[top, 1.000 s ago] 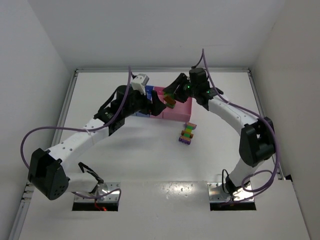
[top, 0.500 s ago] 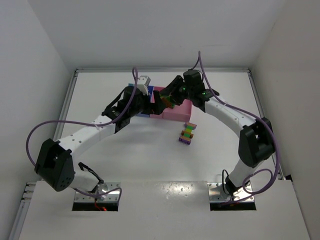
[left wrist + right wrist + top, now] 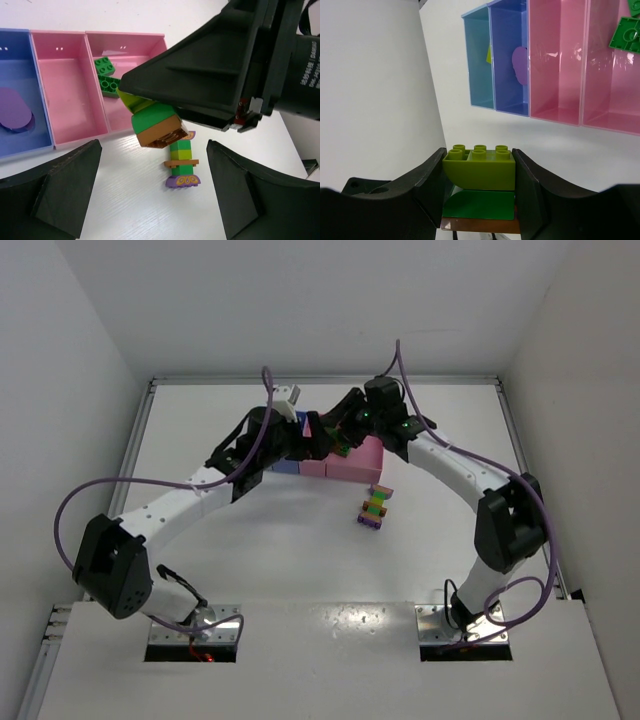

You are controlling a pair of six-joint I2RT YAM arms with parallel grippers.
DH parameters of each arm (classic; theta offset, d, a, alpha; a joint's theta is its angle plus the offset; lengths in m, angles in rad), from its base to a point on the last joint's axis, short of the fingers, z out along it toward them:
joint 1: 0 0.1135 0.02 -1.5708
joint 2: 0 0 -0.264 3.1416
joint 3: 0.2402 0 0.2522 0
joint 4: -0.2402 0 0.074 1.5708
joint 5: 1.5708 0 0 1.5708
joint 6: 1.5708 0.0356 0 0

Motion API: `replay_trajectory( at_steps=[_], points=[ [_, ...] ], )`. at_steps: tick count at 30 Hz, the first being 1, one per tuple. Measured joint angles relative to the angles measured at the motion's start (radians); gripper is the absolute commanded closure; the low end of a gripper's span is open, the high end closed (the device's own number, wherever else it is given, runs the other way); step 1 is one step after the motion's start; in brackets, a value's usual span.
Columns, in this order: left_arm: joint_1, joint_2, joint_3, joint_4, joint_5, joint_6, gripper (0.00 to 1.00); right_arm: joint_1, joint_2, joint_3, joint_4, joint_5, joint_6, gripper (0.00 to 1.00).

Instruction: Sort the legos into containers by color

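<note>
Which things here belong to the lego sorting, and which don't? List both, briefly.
Belongs to the job:
held stack in the right gripper
multicolour strip on the table
green bricks in the wider pink bin
round purple piece in the blue bin
row of bins

Just there:
purple cables on the arms
table

A short line of small white print (image 3: 306,70) runs down the black housing of my right gripper (image 3: 479,172), seen from my left wrist. It is too fine and blurred for me to read. I find no other lettering, number or sign.
</note>
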Motion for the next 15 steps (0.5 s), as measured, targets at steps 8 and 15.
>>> replay_trajectory(
  at_steps=[8, 15],
  points=[
    [0.001, 0.072, 0.041, 0.019, -0.028, -0.034, 0.30, 0.006, 0.003, 0.014, 0.008, -0.004, 0.013, 1.00],
    [0.002, 0.089, 0.056, 0.023, -0.032, -0.071, 0.71, 0.006, 0.014, 0.014, 0.031, -0.002, 0.031, 1.00]
  ],
)
